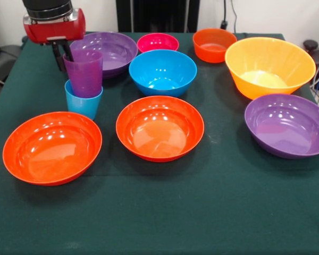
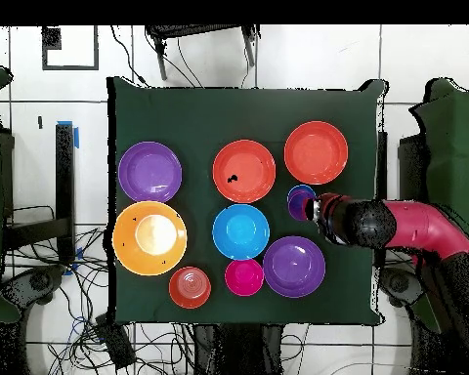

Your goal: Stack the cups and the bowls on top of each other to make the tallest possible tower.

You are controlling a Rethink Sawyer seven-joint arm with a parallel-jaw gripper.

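A purple cup (image 1: pixel 84 74) stands nested in a light blue cup (image 1: pixel 83 104) at the table's left; this is the tower. My gripper (image 1: pixel 64 56) grips the purple cup's rim, at its far-left side. Overhead, the gripper (image 2: pixel 317 208) is right at the purple cup (image 2: pixel 300 203). Loose bowls lie around: two orange-red (image 1: pixel 52 147) (image 1: pixel 159 127), medium blue (image 1: pixel 162 71), small pink (image 1: pixel 157 42), small orange (image 1: pixel 214 44), large yellow-orange (image 1: pixel 269 66), and two purple (image 1: pixel 288 125) (image 1: pixel 109 50).
The green table cloth (image 1: pixel 165 212) covers the whole table. The purple bowl behind the cups sits close to my gripper. The arm (image 2: pixel 414 227) reaches in from the right side in the overhead view. Cables lie on the floor around the table.
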